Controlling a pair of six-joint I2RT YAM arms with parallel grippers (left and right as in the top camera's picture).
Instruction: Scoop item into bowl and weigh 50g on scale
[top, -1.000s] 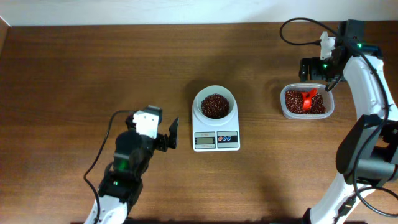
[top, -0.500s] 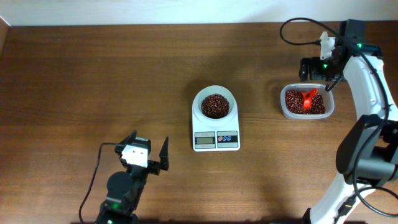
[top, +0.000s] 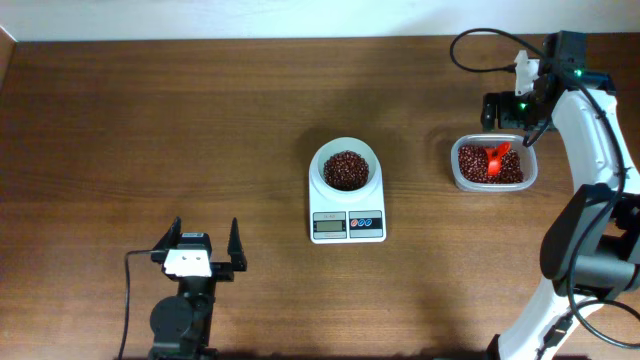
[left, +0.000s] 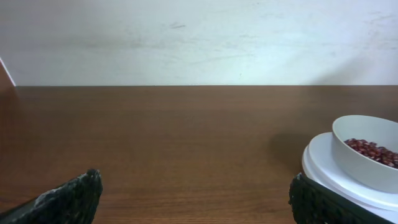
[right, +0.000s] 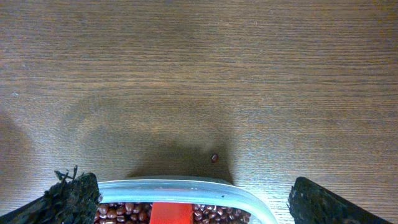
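A round white bowl (top: 345, 157) holding a heap of red-brown beans (top: 345, 170) stands on the white scale (top: 347, 225) at the table's middle. The bowl (left: 367, 165) and its beans (left: 373, 151) also show at the right of the left wrist view. A clear tub (top: 493, 181) of more beans (top: 478, 166) with a red scoop (top: 494, 158) in it sits at the right. My left gripper (top: 204, 247) is open and empty, near the front edge, left of the scale. My right gripper (top: 508, 112) is open and empty, just behind the tub (right: 186, 187).
One stray bean (right: 214, 158) lies on the table just behind the tub's rim. The red scoop (right: 171, 213) lies in the tub under my right gripper. A white wall (left: 199, 37) stands behind the table's far edge.
My left arm has drawn back toward the front edge and to the left, away from the scale, and turned to face the far wall. The right arm has not moved.
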